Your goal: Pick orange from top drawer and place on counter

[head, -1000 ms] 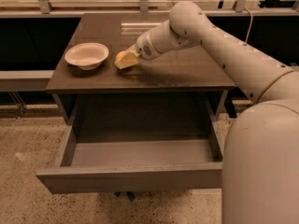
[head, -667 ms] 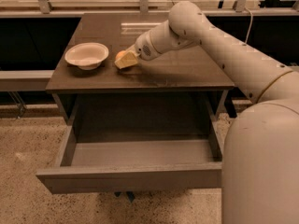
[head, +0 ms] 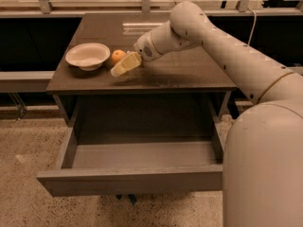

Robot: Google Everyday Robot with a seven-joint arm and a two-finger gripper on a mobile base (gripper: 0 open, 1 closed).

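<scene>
The orange (head: pixel 117 56) rests on the counter (head: pixel 180 70), just right of the white bowl. My gripper (head: pixel 124 64) hovers low over the counter right beside the orange, on its near-right side. Its pale yellow fingers (head: pixel 127 65) are open and hold nothing. The orange sits free, partly behind the near finger. The top drawer (head: pixel 132 178) is pulled fully out below the counter, and its inside shows nothing in it.
A white bowl (head: pixel 87 56) stands on the counter's left part. My arm reaches in from the right across the counter. A railing and dark panels run behind the cabinet. Pale speckled floor lies around the drawer.
The gripper has opened wide beside the orange. The orange, hidden by the fingers before, now shows on the counter beside the bowl.
</scene>
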